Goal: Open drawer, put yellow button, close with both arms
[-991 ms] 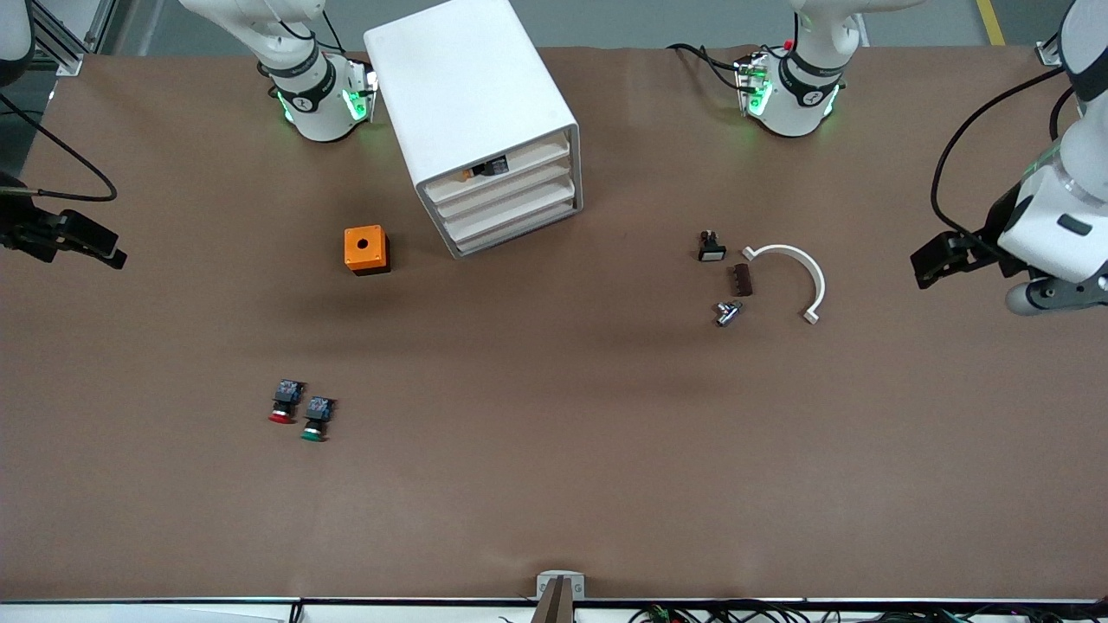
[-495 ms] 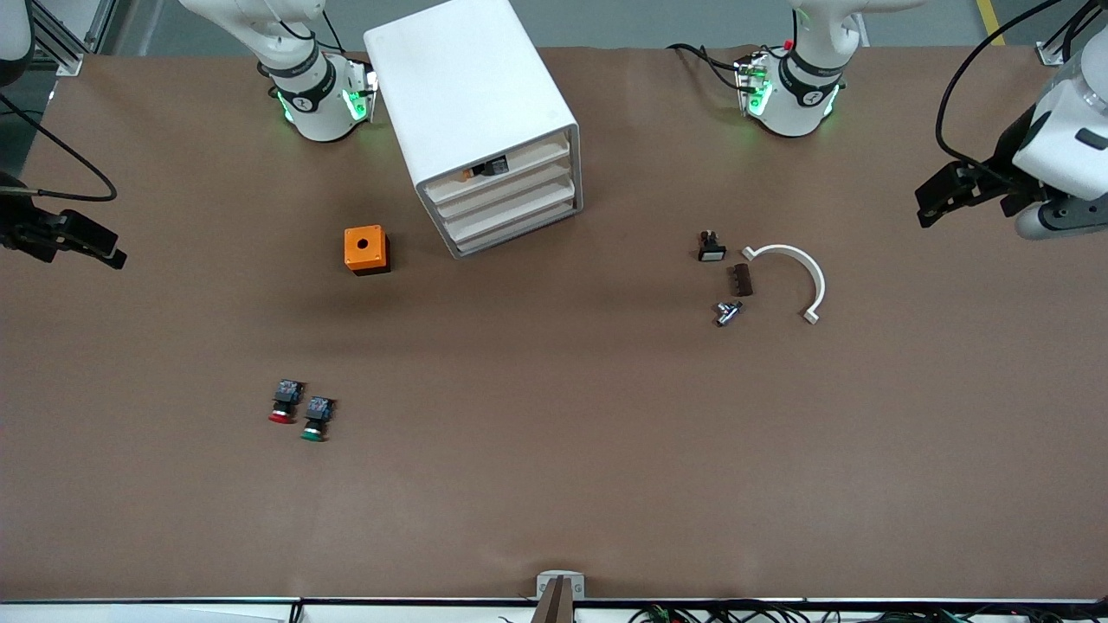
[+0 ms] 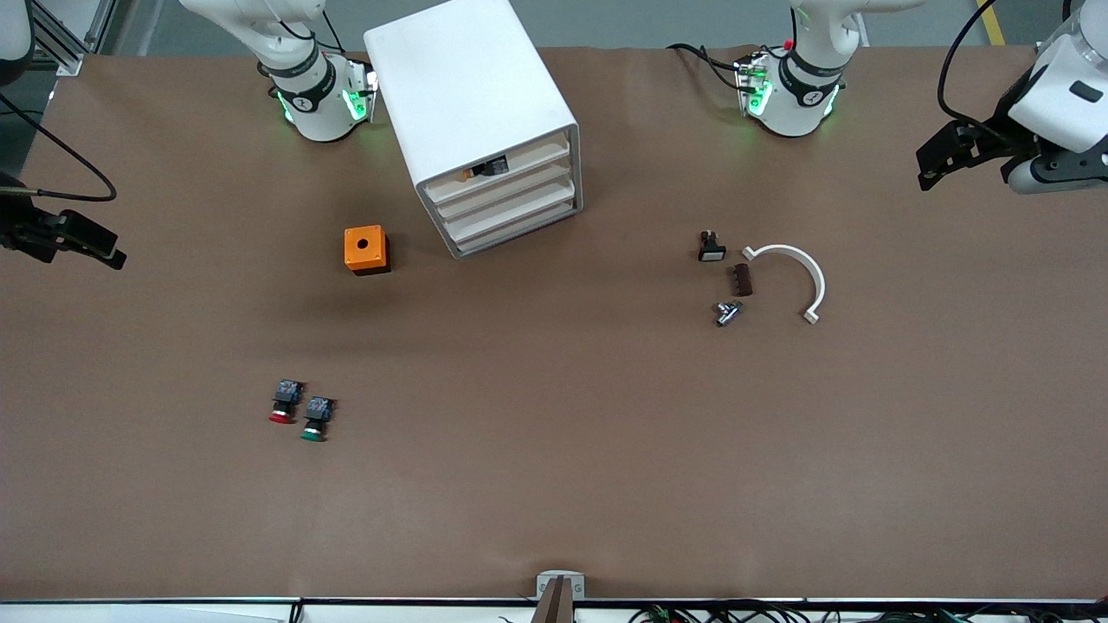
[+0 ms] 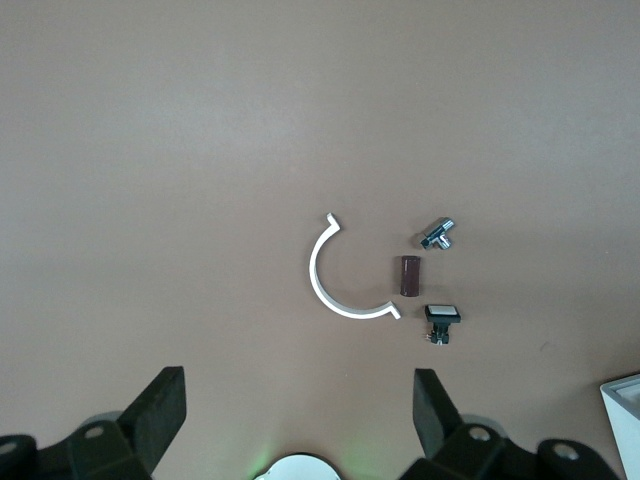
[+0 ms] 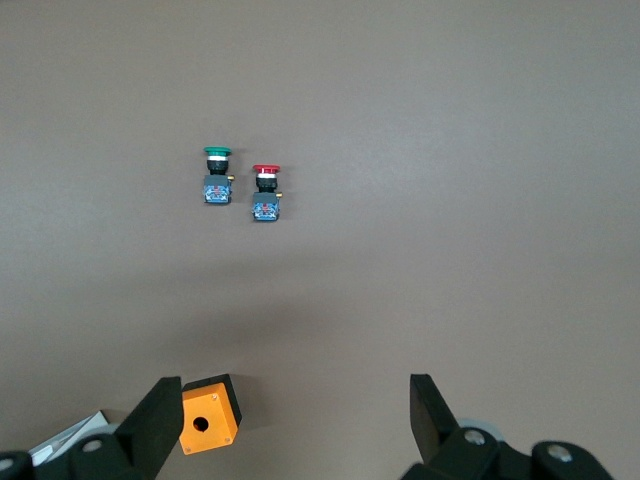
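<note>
With the yellow button already in the drawer, both spread, empty end effectors, left and right, should press its front evenly.

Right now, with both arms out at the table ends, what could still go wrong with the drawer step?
1. The yellow button shows right at the front of the drawer; a push on that spot could pinch it or tip it out.
2. The cabinet stands skewed on the table; a one-sided push might slide it.
The left gripper and right gripper hang open, far from it.
</note>
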